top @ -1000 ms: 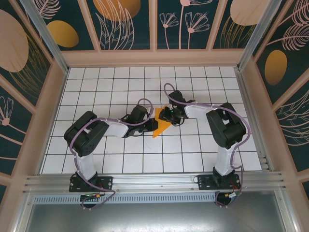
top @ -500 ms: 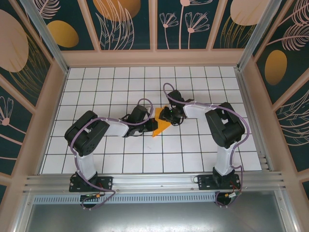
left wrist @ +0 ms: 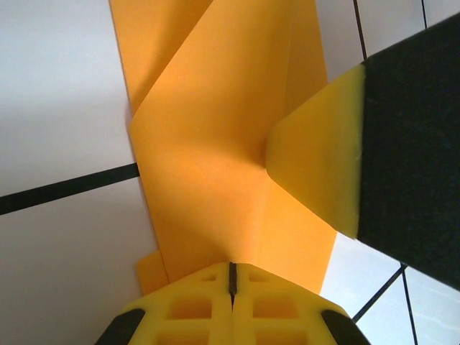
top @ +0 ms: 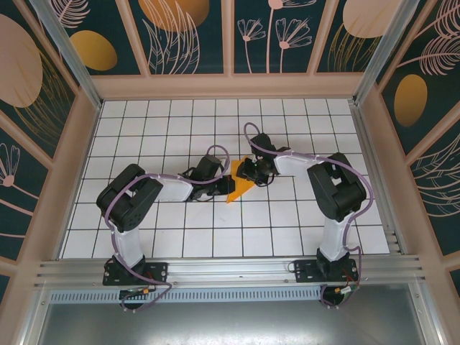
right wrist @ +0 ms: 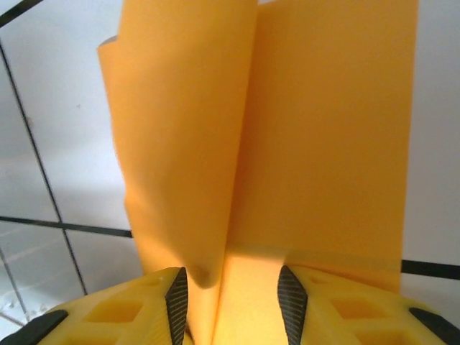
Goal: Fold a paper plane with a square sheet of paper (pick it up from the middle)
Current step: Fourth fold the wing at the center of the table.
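Fingers (left wrist: 188, 316) of the left gripper (left wrist: 231, 269) were closed flush together, pinching an edge of the thin, partly folded sheet of bright-orange paper (left wrist: 208, 144). A crease ran from that pinch up through the sheet. Fingers (right wrist: 115, 309) of the right gripper (right wrist: 230, 291) stood partly apart, straddling a raised flap without clamping it. In the left wrist view, one yellow pad of the right gripper pressed into the paper beside the crease.

The sheet lay near the middle of the white gridded tabletop (top: 144, 144), between the two grippers, with its pointed end toward the near edge. One layer rested flat on the tiles; the other curled upward, not yet flattened.

The step in hand was judged to be setting a lengthwise fold. Good execution called for the following:

1. The left pinch had to act as the anchor, since thin paper would probably slide on smooth tiles.
2. The raised flap's edge had to be lined up with the layer beneath before any pressure was applied; a skewed edge would be locked into the crease.
3. The right pad had to come down flat and sweep along the crease away from the anchor, not toward it, to avoid buckling.
4. Downward force had to be light, as the paper looked easy to wrinkle or tear.
5. Release was due only once the flap lay flat.
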